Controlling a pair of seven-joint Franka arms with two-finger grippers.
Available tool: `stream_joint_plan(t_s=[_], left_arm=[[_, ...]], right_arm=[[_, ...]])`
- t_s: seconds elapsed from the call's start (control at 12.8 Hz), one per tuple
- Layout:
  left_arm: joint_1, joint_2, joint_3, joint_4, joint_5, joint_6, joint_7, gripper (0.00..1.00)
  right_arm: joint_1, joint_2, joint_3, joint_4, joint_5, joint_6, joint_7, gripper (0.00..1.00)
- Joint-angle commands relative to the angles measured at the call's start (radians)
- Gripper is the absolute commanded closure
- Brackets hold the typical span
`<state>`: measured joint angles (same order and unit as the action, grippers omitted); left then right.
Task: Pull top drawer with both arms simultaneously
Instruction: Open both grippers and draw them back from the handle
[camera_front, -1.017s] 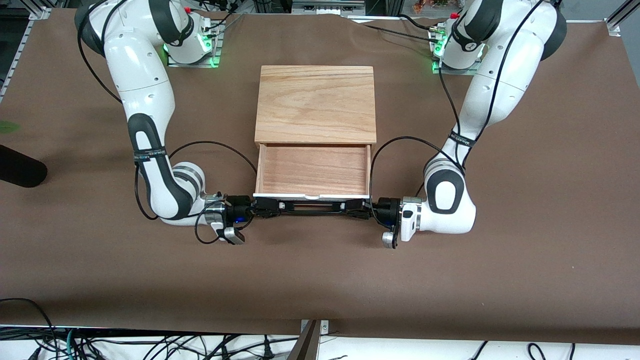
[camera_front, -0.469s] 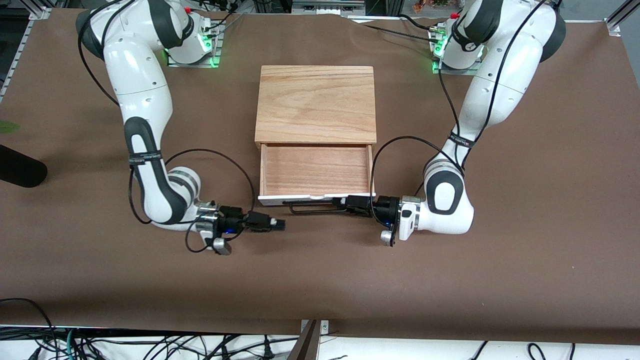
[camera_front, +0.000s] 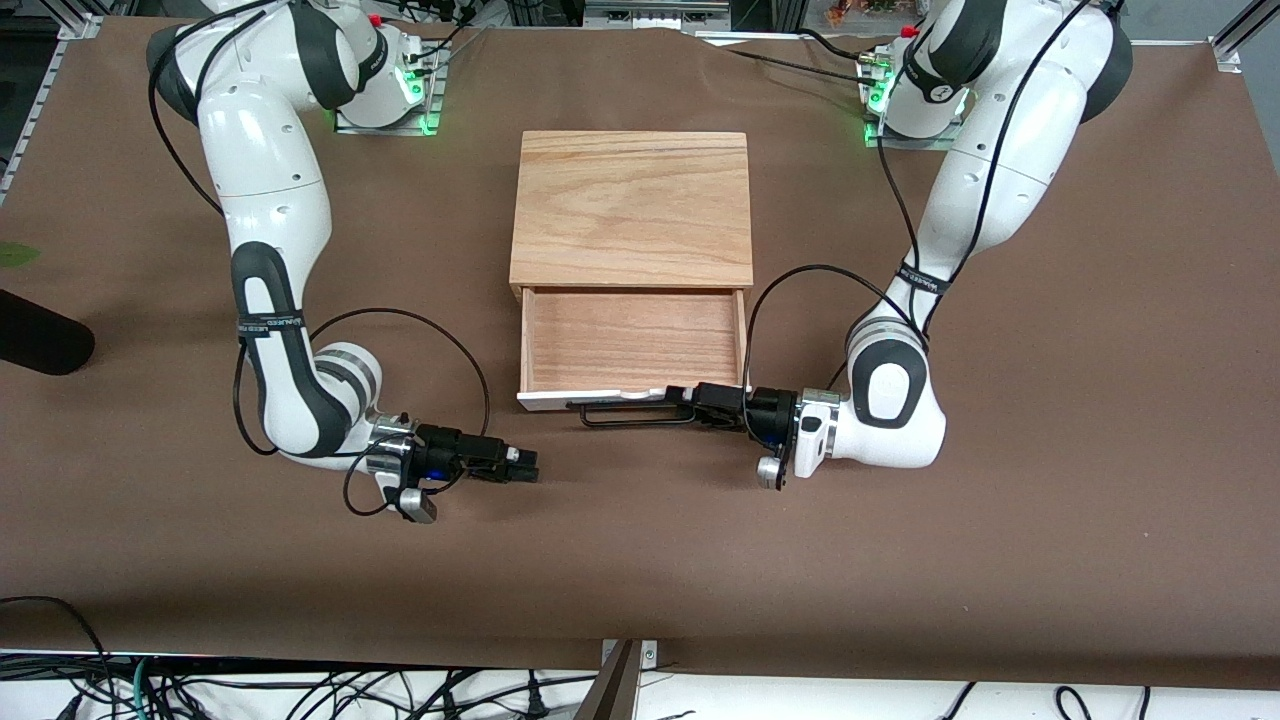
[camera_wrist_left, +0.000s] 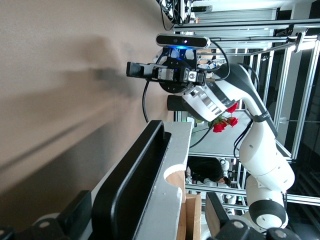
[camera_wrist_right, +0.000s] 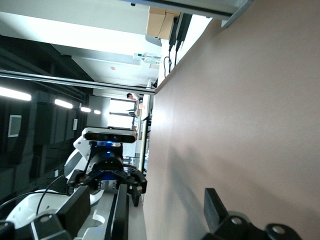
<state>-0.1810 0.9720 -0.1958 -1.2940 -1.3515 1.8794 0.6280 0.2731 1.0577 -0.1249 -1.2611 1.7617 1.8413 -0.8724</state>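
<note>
You have the top drawer (camera_front: 631, 345) pulled well out of the wooden box (camera_front: 631, 208). Your left gripper (camera_front: 693, 403) is at the wire handle (camera_front: 630, 414), at the end toward the left arm; it is open, not clamped. Your right gripper (camera_front: 525, 466) sits off the handle, over bare table nearer the front camera, with its fingers (camera_wrist_right: 79, 209) apart.
</note>
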Motion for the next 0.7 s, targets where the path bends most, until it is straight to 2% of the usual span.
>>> stream_joint_plan(t_s=[0.0,0.63], left_arm=[[0.014,-0.068,0.003,-0.027,0.119,-0.019,-0.091,0.0],[0.025,-0.205,0.022,-0.016,0.441,-0.02,-0.326,0.0]], right_arm=[[0.026,-0.004,-0.065,0.025,-0.034,0.01,0.009,0.0],[0.044,-0.016,-0.226,0.107,-0.287,0.013,0.059,0.0]])
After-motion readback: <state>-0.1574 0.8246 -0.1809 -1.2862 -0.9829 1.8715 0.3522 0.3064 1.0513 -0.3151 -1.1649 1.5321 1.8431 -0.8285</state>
